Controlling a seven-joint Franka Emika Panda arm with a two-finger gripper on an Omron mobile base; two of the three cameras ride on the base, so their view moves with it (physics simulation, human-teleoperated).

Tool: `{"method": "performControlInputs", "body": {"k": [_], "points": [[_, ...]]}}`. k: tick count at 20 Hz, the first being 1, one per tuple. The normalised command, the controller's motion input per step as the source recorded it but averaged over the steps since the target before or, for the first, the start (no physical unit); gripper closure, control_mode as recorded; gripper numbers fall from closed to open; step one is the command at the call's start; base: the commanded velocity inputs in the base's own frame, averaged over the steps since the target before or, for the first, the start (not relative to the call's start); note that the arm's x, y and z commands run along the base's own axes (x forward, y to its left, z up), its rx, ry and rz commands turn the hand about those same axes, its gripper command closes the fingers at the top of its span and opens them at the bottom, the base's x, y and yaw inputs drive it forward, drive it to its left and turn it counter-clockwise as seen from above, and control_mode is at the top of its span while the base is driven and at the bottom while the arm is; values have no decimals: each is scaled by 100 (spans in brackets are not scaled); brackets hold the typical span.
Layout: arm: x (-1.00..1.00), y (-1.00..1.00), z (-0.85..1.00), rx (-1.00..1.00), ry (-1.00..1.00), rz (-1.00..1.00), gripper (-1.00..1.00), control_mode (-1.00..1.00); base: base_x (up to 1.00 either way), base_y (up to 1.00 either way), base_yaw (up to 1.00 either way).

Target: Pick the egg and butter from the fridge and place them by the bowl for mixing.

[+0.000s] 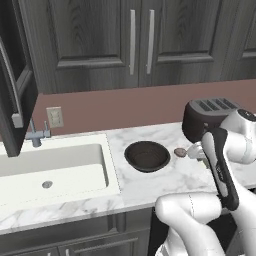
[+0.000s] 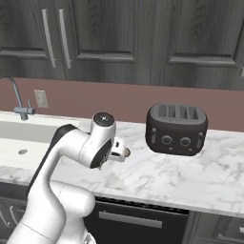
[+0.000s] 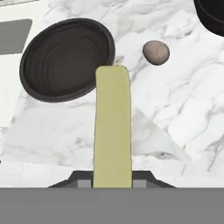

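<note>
The robot is a white arm built of smooth, rounded, glossy shell segments that swell at each joint like thick tubes. Between the segments run dark, near-black bands; in the left base view one long black strip lines the side of the forearm link. In the right base view the wrist joint ends in a round grey cap set in a dark ring, with a dark oval panel below it on the white housing. In the hand view the fingers are small, dark grey, angular blocks with lighter grey square faces.
</note>
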Motion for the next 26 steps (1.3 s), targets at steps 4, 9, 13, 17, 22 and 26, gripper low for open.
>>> {"method": "performControlInputs", "body": {"k": [4, 9, 13, 17, 22, 26], "points": [[41, -13, -49, 24, 6, -10, 100, -100, 0, 0, 0], [47, 0, -50, 12, 3, -11, 100, -100, 0, 0, 0], [50, -1, -50, 1, 1, -11, 100, -100, 0, 0, 0], [39, 1, -38, 0, 7, -12, 100, -100, 0, 0, 0], [39, 3, -25, 5, 13, -9, 100, -100, 0, 0, 0], [34, 0, -18, 10, 18, -8, 100, -100, 0, 0, 0]]}}
